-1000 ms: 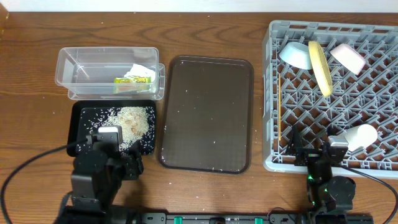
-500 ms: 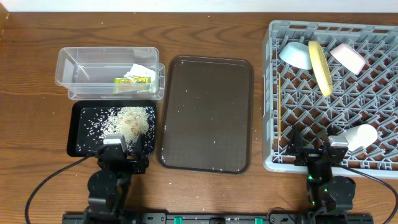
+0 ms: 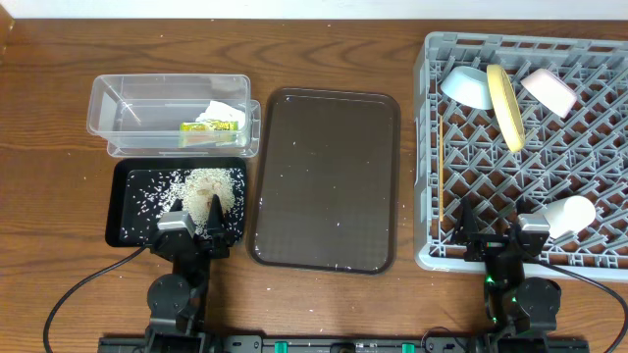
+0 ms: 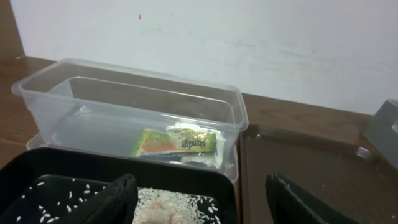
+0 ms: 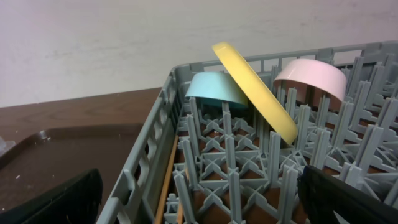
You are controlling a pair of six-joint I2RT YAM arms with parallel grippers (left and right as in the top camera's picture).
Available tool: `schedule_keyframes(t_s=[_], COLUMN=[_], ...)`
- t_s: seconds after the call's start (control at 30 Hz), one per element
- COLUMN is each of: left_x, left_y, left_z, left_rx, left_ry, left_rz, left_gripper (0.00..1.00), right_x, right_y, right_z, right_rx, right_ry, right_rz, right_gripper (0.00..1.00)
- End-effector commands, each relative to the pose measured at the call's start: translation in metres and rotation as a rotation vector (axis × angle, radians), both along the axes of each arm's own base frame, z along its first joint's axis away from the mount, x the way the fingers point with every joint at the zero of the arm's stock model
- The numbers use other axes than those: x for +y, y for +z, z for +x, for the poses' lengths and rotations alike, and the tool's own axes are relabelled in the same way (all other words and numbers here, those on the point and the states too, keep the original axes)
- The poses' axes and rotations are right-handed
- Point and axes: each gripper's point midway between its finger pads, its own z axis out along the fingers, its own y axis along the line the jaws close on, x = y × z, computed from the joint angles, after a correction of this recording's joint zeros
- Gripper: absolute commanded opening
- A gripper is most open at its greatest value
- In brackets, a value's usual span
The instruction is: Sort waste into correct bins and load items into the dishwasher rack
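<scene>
The clear tub (image 3: 128, 110) holds the green-and-yellow wrapper (image 3: 211, 125) and the white tissue (image 3: 225, 110); the wrapper also shows in the left wrist view (image 4: 177, 142). The black tray (image 3: 130, 206) holds loose rice and scraps (image 3: 201, 186). My left gripper (image 3: 196, 218) is open and empty over the tray's near edge. The grey rack (image 3: 589, 147) holds the blue bowl (image 3: 469, 86), yellow plate (image 3: 505, 106), pinkish bowl (image 3: 549, 91), white cup (image 3: 572, 213) and chopsticks (image 3: 442, 157). My right gripper (image 3: 491, 233) is open and empty at the rack's near left corner.
The large dark brown serving tray (image 3: 324, 176) lies between the bins and the rack, with a few stray rice grains on it. A few grains lie on the wooden table near its front edge. Cables run from both grippers' wrists.
My left arm has dropped and moved away from the front edge, with its open gripper now low over the black tray's near side. The right arm has not moved.
</scene>
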Motion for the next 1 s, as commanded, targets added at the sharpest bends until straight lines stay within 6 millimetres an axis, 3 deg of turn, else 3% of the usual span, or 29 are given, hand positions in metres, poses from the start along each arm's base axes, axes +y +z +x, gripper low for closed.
schedule_keyframes(t_s=[0.0, 0.97], left_x=[0.0062, 0.0009], left_y=[-0.0163, -0.0171], left_z=[-0.0019, -0.0016], left_rx=[0.057, 0.061], left_ry=[0.034, 0.003], left_rz=[-0.005, -0.006], left_gripper=[0.69, 0.69], right_x=[-0.0001, -0.0001], right_y=[0.0002, 0.0002], right_z=[-0.0003, -0.0003], right_rx=[-0.003, -0.003], right_ry=[-0.002, -0.002], right_rz=[-0.016, -0.016], right_gripper=[0.99, 0.99])
